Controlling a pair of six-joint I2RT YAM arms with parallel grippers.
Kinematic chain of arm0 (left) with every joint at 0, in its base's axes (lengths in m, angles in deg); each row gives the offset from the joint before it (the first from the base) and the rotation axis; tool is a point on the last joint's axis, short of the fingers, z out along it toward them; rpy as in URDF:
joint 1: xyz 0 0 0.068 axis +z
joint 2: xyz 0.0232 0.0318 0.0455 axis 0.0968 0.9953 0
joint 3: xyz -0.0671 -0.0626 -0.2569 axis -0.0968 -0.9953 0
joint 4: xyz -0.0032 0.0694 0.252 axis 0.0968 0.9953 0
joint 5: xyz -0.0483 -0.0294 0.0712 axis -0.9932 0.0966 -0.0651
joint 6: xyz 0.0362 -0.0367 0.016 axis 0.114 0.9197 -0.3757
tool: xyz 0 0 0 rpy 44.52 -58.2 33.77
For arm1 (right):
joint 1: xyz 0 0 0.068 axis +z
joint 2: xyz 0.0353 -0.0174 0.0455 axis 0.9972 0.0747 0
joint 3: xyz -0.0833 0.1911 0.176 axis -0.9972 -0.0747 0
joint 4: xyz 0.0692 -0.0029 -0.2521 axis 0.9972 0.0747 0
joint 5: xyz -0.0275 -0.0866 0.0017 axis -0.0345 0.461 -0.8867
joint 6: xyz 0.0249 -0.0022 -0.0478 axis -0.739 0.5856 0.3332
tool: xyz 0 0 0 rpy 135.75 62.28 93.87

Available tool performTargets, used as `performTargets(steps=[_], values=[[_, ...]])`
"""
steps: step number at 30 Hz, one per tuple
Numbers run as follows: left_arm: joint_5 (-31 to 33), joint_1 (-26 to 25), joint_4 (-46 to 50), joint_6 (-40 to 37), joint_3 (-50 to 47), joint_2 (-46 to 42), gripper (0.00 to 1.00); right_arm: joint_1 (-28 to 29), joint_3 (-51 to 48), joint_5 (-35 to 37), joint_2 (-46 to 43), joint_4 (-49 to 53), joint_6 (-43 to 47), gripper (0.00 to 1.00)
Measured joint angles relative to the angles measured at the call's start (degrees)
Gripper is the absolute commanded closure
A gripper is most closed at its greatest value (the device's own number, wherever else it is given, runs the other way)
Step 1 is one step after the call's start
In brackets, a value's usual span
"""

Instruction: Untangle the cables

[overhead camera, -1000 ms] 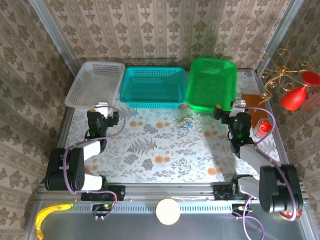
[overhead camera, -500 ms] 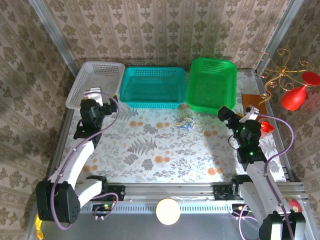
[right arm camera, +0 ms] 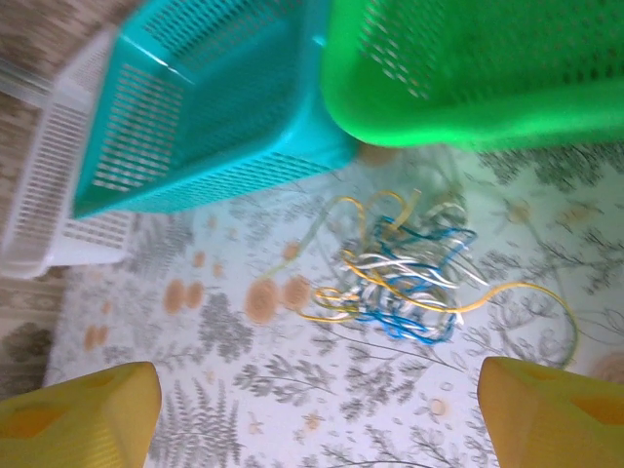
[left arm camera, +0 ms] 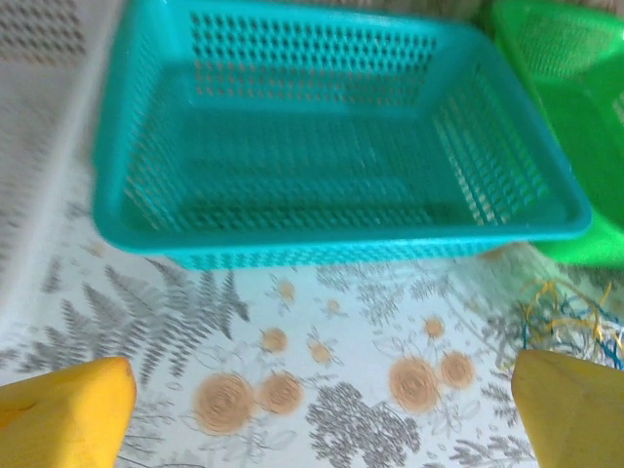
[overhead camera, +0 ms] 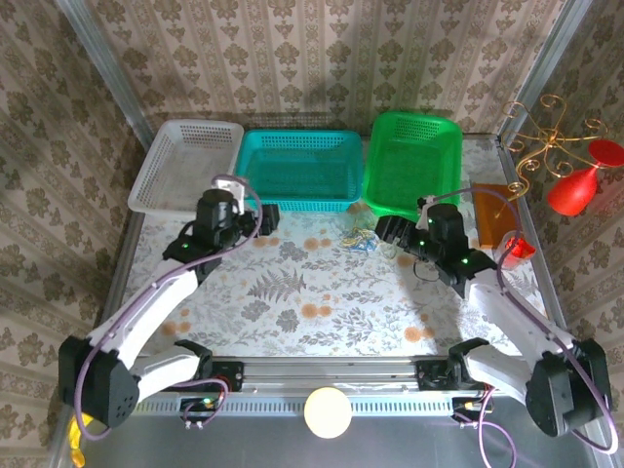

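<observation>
The cables (overhead camera: 359, 241) lie as a small tangled clump of blue, white and yellow wires on the floral mat, just in front of the gap between the teal and green baskets. In the right wrist view the cables (right arm camera: 409, 275) sit ahead of my open right gripper (right arm camera: 317, 414), its yellow fingertips (right arm camera: 78, 414) far apart, nothing between them. In the left wrist view the cables (left arm camera: 575, 320) show at the right edge, beyond my open left gripper (left arm camera: 322, 409). From above, the left gripper (overhead camera: 265, 220) is left of the clump and the right gripper (overhead camera: 387, 232) just right of it.
Three baskets line the back: white (overhead camera: 187, 164), teal (overhead camera: 297, 171), green (overhead camera: 412, 164). A red-capped cup (overhead camera: 512, 249) and an orange board (overhead camera: 494, 213) sit at the right. A red and gold ornament (overhead camera: 575, 180) hangs outside the right rail.
Both arms have swung in from the table's sides toward the middle, so the grippers now flank the cable clump. The clump itself has not moved.
</observation>
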Motion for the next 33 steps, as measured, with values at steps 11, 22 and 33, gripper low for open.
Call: performTargets(steps=[11, 22, 33], values=[[-2.62, -2.16, -10.1, 2.91, 4.02, 23.78, 0.0, 0.24, 2.64, 3.45, 9.07, 1.18, -0.13, 0.11], [-3.08, -1.77, -17.73, 3.23, 11.3, 34.56, 0.0, -1.88, 11.91, 7.19, 19.89, 1.14, 3.63, 0.11], [-5.7, -0.37, -20.44, 3.58, 11.06, 34.97, 0.0, -2.86, 8.81, 6.51, 13.94, 1.38, 4.55, 0.11]])
